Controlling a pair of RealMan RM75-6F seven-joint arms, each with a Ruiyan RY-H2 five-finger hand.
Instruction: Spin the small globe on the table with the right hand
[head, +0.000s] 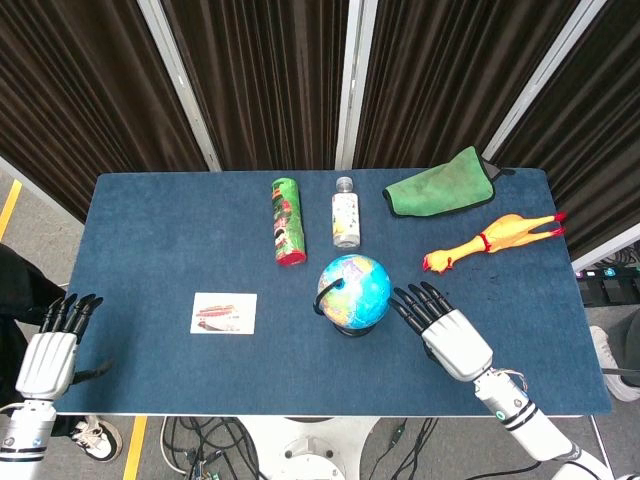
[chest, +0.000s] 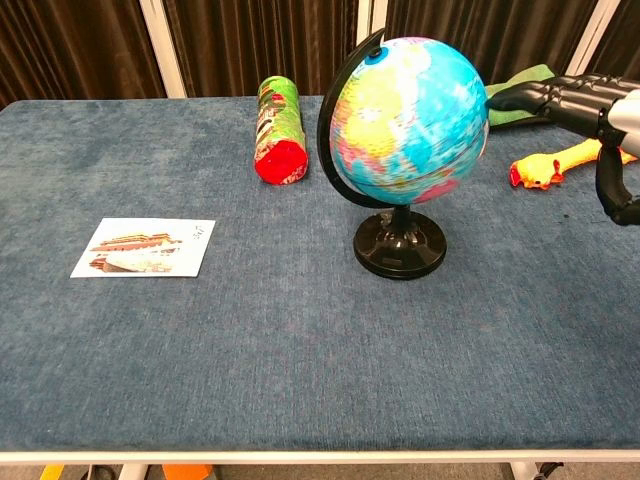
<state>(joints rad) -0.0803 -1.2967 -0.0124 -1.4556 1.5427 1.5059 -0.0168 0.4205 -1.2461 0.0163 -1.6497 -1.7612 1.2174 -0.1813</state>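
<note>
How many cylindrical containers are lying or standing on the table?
2: a green canister with a red end lying left of centre at the back, and a clear bottle just to its right, behind the globe. None seems hidden.

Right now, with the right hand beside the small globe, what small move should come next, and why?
Probably ease the right hand away to the right. Its black fingers sit at the upper right edge of the blue globe on its black stand, whose map looks blurred in the chest view, suggesting it is spinning.
</note>
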